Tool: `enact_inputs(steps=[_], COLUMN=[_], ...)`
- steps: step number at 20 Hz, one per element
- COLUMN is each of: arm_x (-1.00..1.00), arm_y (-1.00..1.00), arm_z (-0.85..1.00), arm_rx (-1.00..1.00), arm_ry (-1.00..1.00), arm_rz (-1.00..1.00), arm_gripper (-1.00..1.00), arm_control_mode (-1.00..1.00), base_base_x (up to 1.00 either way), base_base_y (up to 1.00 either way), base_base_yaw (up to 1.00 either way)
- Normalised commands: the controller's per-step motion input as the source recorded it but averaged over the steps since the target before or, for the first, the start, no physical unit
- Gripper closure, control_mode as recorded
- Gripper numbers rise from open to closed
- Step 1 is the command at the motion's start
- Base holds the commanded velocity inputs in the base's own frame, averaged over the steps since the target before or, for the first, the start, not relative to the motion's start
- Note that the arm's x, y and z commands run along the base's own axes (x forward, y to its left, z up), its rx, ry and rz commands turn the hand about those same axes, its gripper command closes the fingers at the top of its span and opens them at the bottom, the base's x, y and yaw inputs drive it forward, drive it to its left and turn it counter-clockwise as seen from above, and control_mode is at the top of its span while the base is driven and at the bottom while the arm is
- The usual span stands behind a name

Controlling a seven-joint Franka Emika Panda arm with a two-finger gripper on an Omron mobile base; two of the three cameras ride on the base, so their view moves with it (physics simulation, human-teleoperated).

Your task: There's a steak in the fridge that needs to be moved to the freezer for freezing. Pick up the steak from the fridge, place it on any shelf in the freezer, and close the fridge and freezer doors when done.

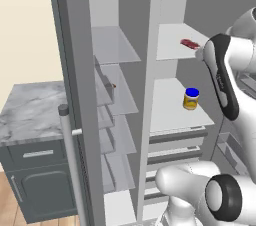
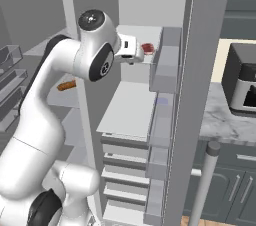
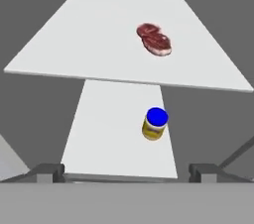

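The steak (image 3: 154, 38), a red and white marbled slab, lies on the fridge's upper white shelf (image 3: 74, 44), right of its middle. It is also on that shelf as a red strip (image 1: 189, 44) and beyond the hand (image 2: 147, 48). My gripper (image 3: 126, 172) hangs open and empty in front of the shelf's front edge, short of the steak, its fingertips (image 3: 47, 171) wide apart. The hand (image 1: 202, 52) reaches into the fridge compartment (image 2: 134, 52). The freezer compartment with glass shelves (image 1: 115, 45) stands open to the left of the fridge.
A yellow jar with a blue lid (image 1: 190, 98) stands on the shelf below (image 3: 155, 124). The open freezer door (image 1: 75, 80) and fridge door with bins (image 2: 200, 80) flank the arm. A brown item (image 2: 66, 86) lies in the freezer. Marble counter (image 1: 30, 110) left; an appliance (image 2: 242, 85) right.
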Motion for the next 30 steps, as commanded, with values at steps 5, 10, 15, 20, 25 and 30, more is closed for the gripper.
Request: enact_inputs(steps=[5, 10, 15, 20, 25, 30], arm_x=[0.58, 0.61, 0.65, 0.57, 0.56, 0.54], arm_y=[-0.37, -0.35, -0.24, 0.00, -0.02, -0.13], arm_z=[0.00, 0.00, -0.06, -0.30, -0.29, -0.13], arm_rx=[0.01, 0.00, 0.00, 0.00, 0.00, 0.00], arm_ry=[0.01, 0.00, 0.00, 0.00, 0.00, 0.00], arm_rz=[0.00, 0.00, 0.00, 0.00, 0.00, 0.02], arm_gripper=[-1.00, -1.00, -1.00, -1.00, -1.00, -1.00], arm_control_mode=[-1.00, -1.00, -1.00, -1.00, -1.00, -1.00], base_base_x=[0.00, 0.00, 0.00, 0.00, 0.00, 0.00], base_base_y=[0.00, 0.00, 0.00, 0.00, 0.00, 0.00], base_base_yaw=[0.00, 0.00, 0.00, 0.00, 0.00, 0.00])
